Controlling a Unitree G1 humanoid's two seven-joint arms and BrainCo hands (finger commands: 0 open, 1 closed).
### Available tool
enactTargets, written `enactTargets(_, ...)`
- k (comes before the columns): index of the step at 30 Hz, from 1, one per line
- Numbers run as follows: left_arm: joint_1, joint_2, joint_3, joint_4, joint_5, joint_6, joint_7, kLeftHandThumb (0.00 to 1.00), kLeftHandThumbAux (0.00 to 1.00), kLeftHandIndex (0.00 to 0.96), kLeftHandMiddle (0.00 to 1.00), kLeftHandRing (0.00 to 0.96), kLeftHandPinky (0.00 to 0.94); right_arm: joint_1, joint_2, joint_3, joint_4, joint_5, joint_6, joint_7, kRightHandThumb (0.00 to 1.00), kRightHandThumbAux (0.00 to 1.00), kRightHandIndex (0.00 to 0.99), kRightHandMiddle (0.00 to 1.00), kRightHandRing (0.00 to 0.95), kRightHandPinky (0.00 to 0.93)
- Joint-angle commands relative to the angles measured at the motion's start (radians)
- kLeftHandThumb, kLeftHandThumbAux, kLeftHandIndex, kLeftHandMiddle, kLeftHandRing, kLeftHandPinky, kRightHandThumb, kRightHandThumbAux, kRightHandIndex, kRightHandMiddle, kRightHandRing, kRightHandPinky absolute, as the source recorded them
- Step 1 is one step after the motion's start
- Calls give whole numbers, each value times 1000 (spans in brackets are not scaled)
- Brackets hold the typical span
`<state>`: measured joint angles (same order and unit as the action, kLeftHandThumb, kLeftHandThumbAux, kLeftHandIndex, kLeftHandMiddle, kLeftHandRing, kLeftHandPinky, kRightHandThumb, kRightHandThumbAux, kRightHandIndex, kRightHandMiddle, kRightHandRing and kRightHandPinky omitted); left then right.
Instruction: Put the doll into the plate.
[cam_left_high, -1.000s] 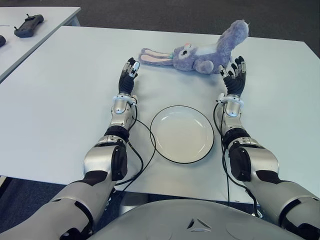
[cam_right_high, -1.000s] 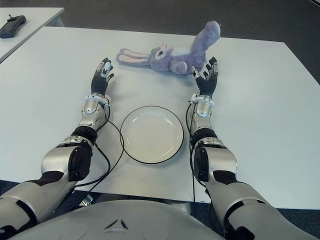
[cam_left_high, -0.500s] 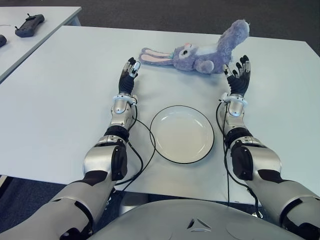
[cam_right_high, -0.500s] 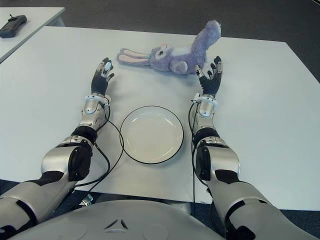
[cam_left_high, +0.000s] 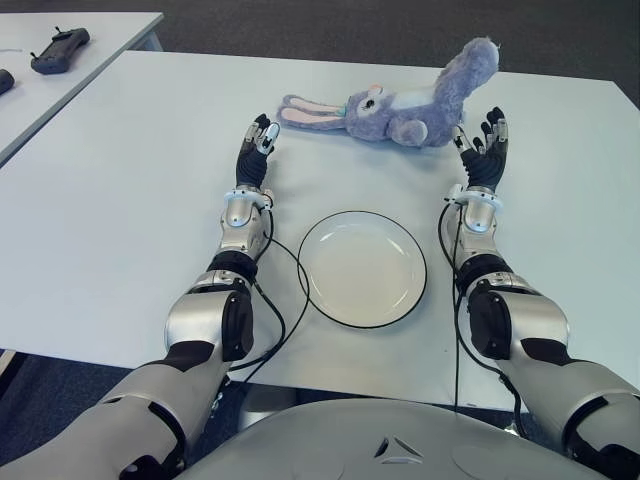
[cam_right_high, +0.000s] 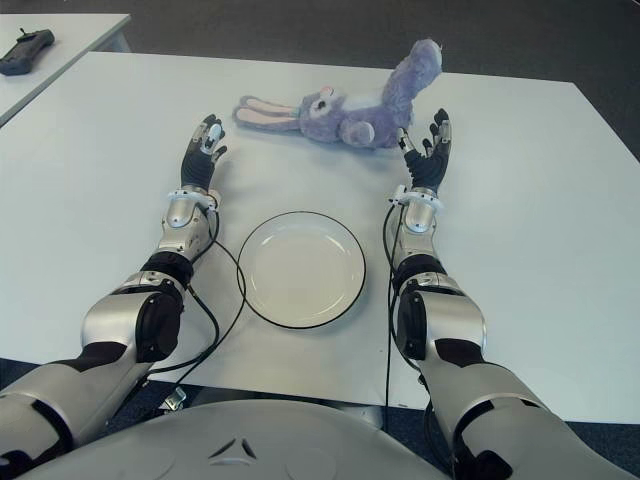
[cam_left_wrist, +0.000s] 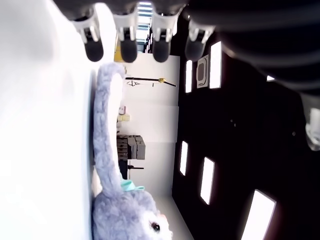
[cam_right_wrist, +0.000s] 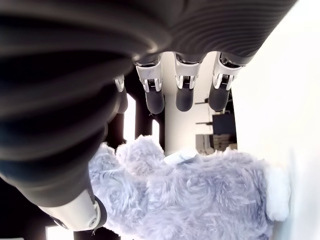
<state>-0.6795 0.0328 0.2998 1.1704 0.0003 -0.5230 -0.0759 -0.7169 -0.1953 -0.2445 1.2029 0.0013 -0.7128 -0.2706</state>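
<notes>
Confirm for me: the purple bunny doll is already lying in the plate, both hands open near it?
Not quite. The doll lies on the table beyond the plate, as the left eye view shows. The left hand and right hand are open near it.

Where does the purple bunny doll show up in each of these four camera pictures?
Left eye view: the doll lies at the table's far side, beyond the plate.
Right eye view: same place, doll beyond the plate.
Left wrist view: its long ear and head beyond the left hand's fingertips.
Right wrist view: its furry body close up.
Shared landmark: the white table.
</notes>
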Motion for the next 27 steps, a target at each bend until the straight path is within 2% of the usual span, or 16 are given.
enactTargets(1, 248, -51, -8, 168, 3, 123, 33, 0, 381, 0, 0, 0, 0, 29, -10, 15, 38, -20, -10, 9, 314, 726, 16, 63, 48, 38)
enactTargets(27, 252, -52, -3, 168, -7, 104, 21, 0, 387, 0, 0, 0, 0, -69, -89, 47, -2, -38, -3, 38, 355, 656, 12, 67, 53, 72)
